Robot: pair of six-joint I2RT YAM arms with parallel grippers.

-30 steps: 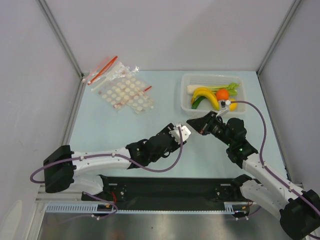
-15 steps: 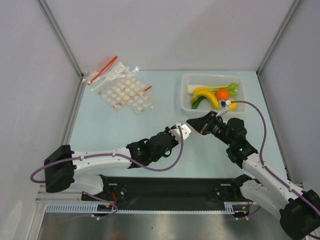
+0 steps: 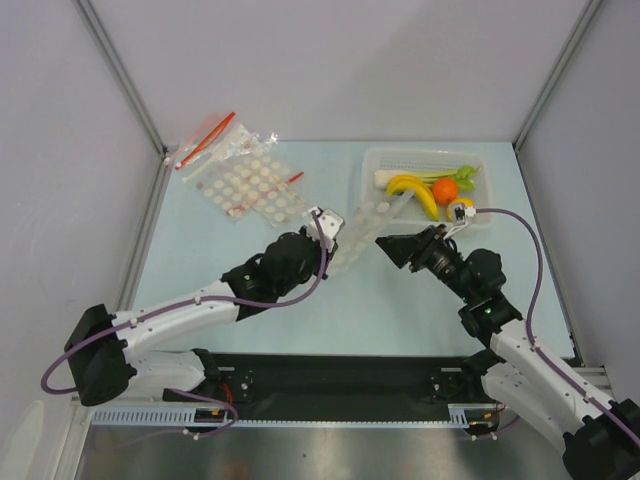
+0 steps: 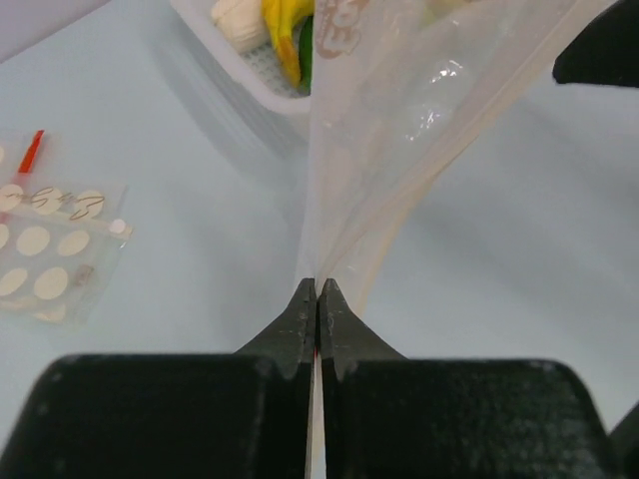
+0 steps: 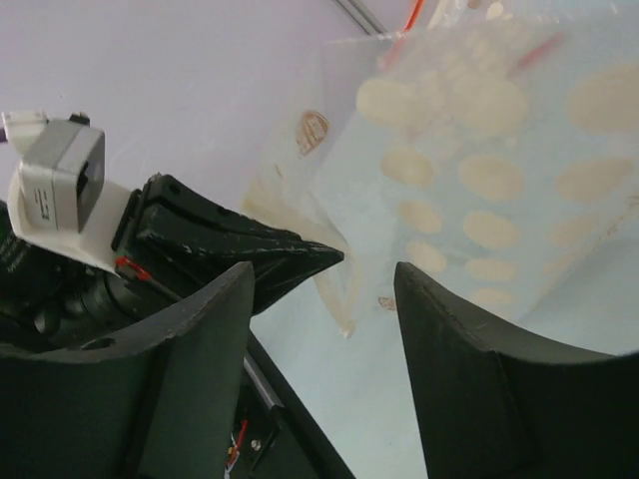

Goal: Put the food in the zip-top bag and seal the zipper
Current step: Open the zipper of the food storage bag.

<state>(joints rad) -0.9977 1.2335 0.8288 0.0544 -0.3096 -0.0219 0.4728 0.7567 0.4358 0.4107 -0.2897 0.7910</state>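
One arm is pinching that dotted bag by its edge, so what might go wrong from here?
The left gripper holds the zip-top bag by only a thin edge, so the slick film may slip out. The right gripper is open and not on the bag; closing in, it may miss the limp edge or pinch both layers shut. The bag hangs near the basket and might snag its rim.

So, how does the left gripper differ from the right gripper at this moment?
The left gripper is shut, pinching an edge of the zip-top bag; the right gripper is open and grips nothing. The left gripper holds the bag up, while the right gripper only faces the bag's dotted side. Both are black two-finger grippers, and they point toward each other.
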